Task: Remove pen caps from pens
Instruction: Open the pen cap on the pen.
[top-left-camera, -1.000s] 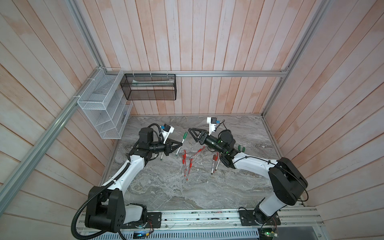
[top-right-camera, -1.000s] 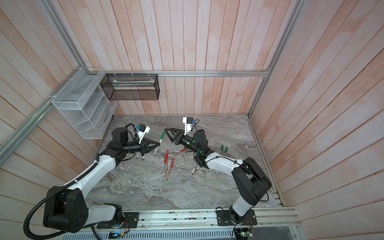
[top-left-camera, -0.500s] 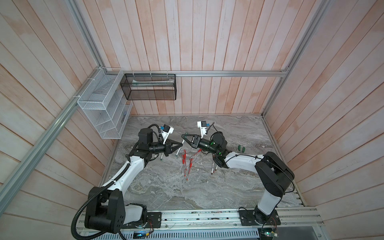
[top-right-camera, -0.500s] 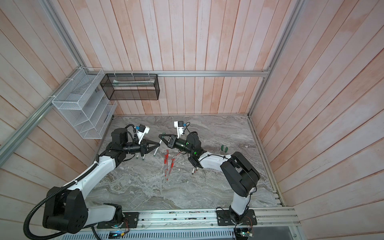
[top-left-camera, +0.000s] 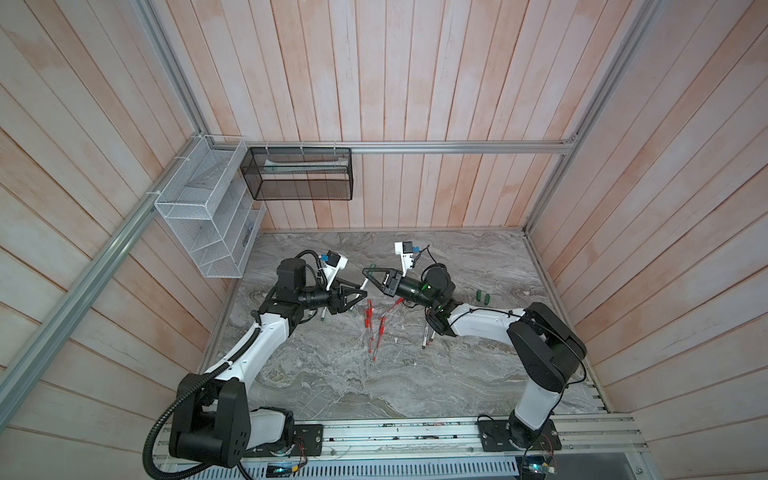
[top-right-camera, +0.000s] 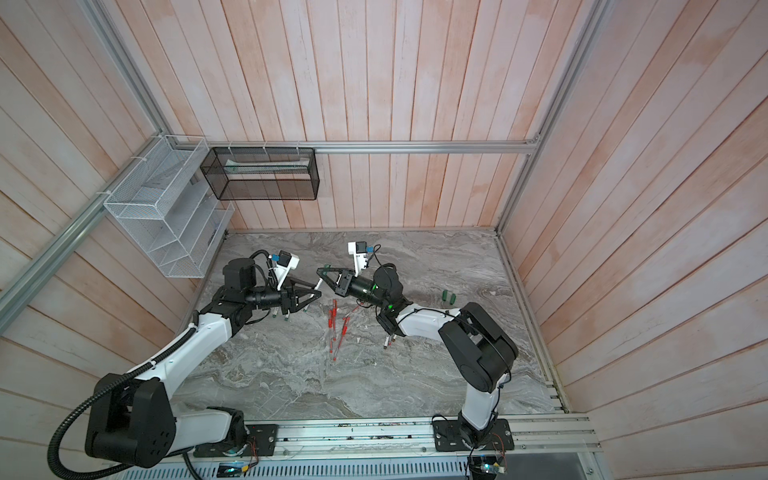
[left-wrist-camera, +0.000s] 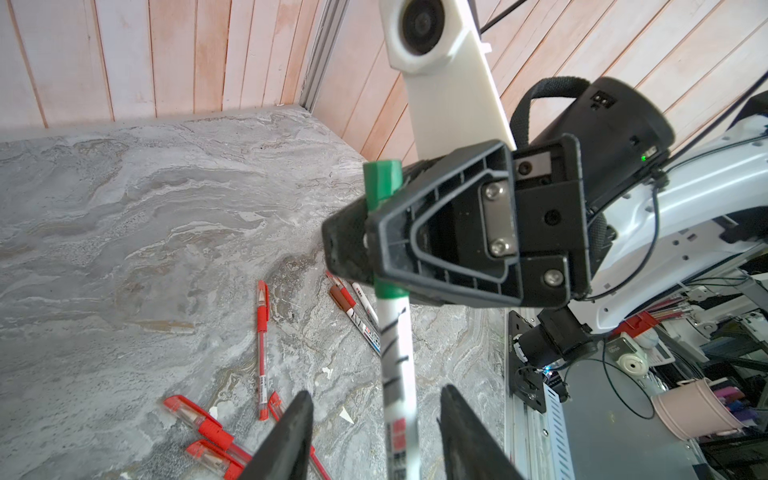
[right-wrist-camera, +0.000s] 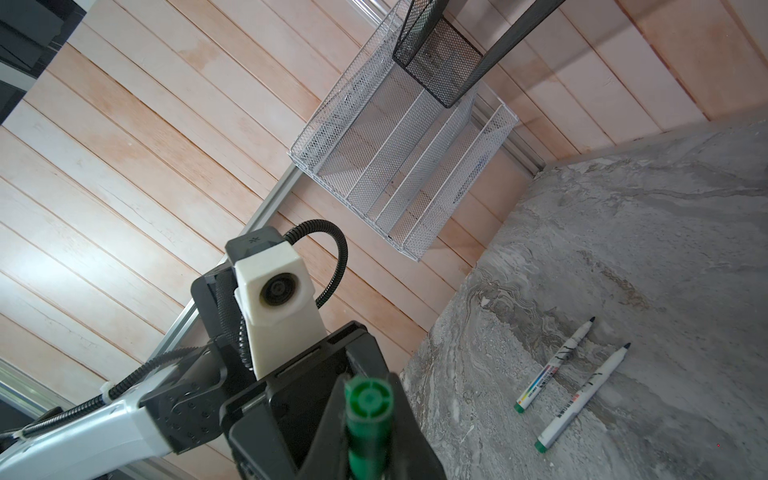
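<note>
1. Landmark: green-capped marker (left-wrist-camera: 398, 374), a white barrel with dark print, held in the air above the marble table (top-left-camera: 332, 395).
2. At its capped end, the green cap (left-wrist-camera: 380, 183) sits crosswise in the right gripper (left-wrist-camera: 365, 245). The jaws are clamped on the cap, and the cap's end pokes out past them.
3. At its other end is the left gripper (left-wrist-camera: 374, 432), jaws apart. The barrel runs between the fingers (left-wrist-camera: 291, 440) with a gap on each side, touching neither.
4. On the table below the marker lie scattered red pens (top-left-camera: 370, 328); the ones clear enough to read are capped.
5. Near it, under the left arm, two white markers (right-wrist-camera: 557, 365) with bare dark tips lie side by side.
6. Farther off, toward the right arm, a brown-capped marker (left-wrist-camera: 343, 301) lies just beside another marker.
7. Well apart, beyond the right wrist, are two loose green caps (top-left-camera: 482, 296).
</note>
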